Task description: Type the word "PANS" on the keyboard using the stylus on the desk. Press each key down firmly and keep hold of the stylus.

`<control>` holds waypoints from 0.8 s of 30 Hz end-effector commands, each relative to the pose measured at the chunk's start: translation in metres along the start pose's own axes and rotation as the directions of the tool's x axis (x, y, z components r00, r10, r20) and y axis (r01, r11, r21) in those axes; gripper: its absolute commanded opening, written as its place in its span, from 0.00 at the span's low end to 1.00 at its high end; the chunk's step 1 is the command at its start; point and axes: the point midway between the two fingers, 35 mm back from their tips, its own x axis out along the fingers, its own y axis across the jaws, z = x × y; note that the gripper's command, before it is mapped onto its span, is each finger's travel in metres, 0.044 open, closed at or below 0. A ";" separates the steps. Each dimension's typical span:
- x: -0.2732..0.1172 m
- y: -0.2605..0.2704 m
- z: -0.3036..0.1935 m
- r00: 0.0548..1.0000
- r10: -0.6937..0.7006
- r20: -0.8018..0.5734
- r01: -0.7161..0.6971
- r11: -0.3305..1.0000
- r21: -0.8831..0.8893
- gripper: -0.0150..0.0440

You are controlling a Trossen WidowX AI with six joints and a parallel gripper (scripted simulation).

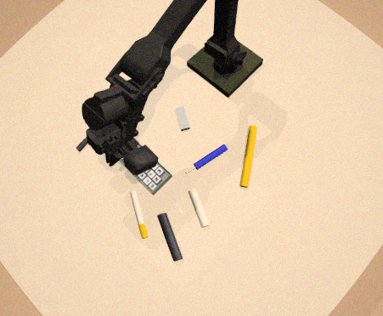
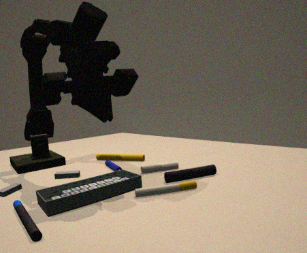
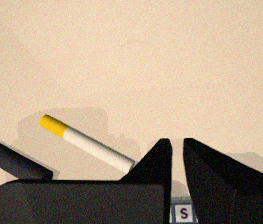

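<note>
The blue stylus (image 1: 211,156) (image 2: 113,165) lies on the desk beside the keyboard, its thin pale tip pointing towards the keyboard's end in the top view. The keyboard (image 1: 164,181) (image 2: 94,198) lies flat, partly hidden under the arm in the top view. An S key (image 3: 184,213) shows at the bottom of the wrist view. My gripper (image 1: 112,162) (image 2: 108,120) (image 3: 175,147) is shut to a narrow gap with nothing between the fingertips. It points down, above the keyboard area and well clear of the desk, away from the stylus.
Around the keyboard lie a white-and-yellow pen (image 1: 137,206) (image 2: 158,190) (image 3: 97,150), a thick dark marker (image 1: 170,236) (image 2: 190,173) (image 3: 14,158), a white stick (image 1: 199,208) (image 2: 159,167), a yellow stick (image 1: 249,156) (image 2: 120,157), a blue-capped dark pen (image 2: 28,221) and small grey blocks (image 1: 183,118) (image 2: 67,175).
</note>
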 end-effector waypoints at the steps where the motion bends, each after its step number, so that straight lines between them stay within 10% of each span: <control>1: 0.043 0.028 -0.059 0.909 -0.019 -0.417 0.010 1.000 -0.025 0.25; 6: 0.055 0.039 -0.091 0.791 -0.060 -0.609 0.031 0.998 -0.059 0.25; 24: 0.056 0.029 -0.091 0.786 -0.063 -0.615 0.032 0.998 -0.061 0.25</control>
